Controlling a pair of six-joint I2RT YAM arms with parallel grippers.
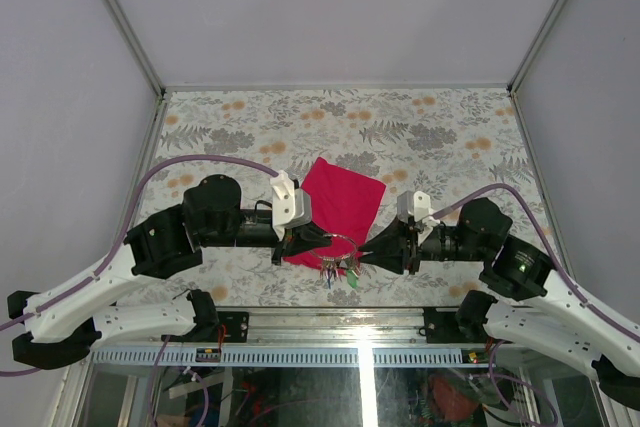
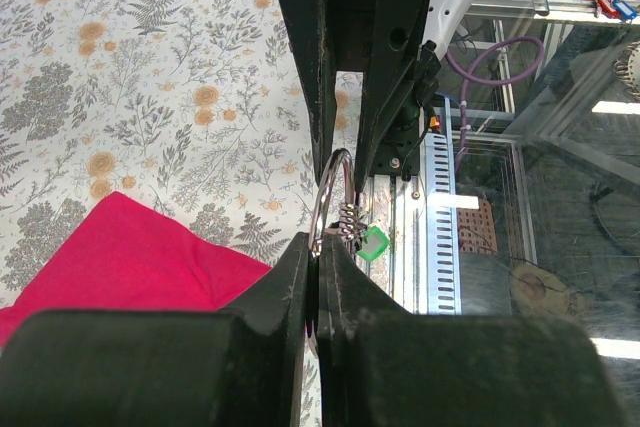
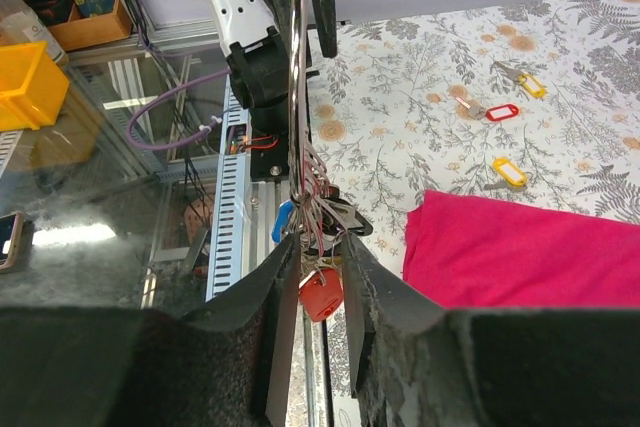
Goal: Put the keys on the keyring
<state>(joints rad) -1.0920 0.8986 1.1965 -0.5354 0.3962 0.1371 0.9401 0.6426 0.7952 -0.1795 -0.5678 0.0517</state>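
Left fingers clamp keyring; red key, right-wrist-only, hangs in its bunch; right fingers open around ring's edge.

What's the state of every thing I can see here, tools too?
Left tool: shut on the keyring.
Right tool: partly open around the keyring's edge, grip unclear.
Keyring: held up between both tools.
Magenta cloth: lying on the table.
Other tagged keys: loose on the table, not on the ring.

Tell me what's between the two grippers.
The keyring and its hanging bunch: the left gripper is shut on the ring, and the right gripper is around the ring's edge. The top view shows it.
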